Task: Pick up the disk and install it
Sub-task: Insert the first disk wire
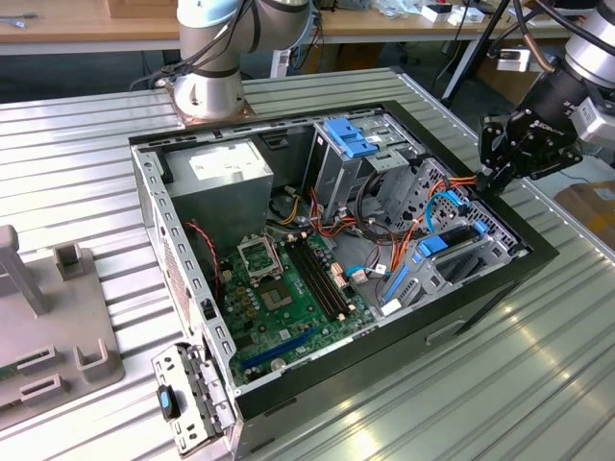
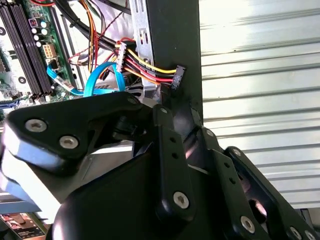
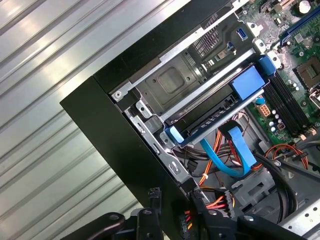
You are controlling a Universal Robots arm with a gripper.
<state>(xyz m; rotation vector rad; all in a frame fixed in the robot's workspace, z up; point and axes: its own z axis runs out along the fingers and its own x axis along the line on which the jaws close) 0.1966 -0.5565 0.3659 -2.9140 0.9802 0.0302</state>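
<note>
Disk: in the exterior view, the disk (image 1: 434,246) sits in the drive bay inside the computer case (image 1: 480,307), close to the case's front wall. Its blue rail shows.
Gripper: the gripper (image 1: 492,178) hangs just above the case's rim, near the disk's corner of the case. It holds nothing.
Other parts: the green motherboard (image 1: 279,288) lies flat on the floor of the case. The grey power supply (image 1: 216,173) fills the corner of the case far from the disk. A blue bracket (image 1: 351,139) tops the tall metal bay inside the case.
Table: the case rests on a ribbed metal table (image 1: 538,384).
Second wrist view: a bunch of red, yellow and black wires (image 2: 150,70) ends in a black plug (image 2: 178,77) right at the case's black wall. A blue cable (image 2: 102,80) loops inside the case.
First wrist view, disk: the disk (image 3: 212,109) lies in its bay inside the case, blue rail along its edge.
First wrist view, fingers: the two fingers (image 3: 152,195) stand apart over the case wall and grip nothing.
</note>
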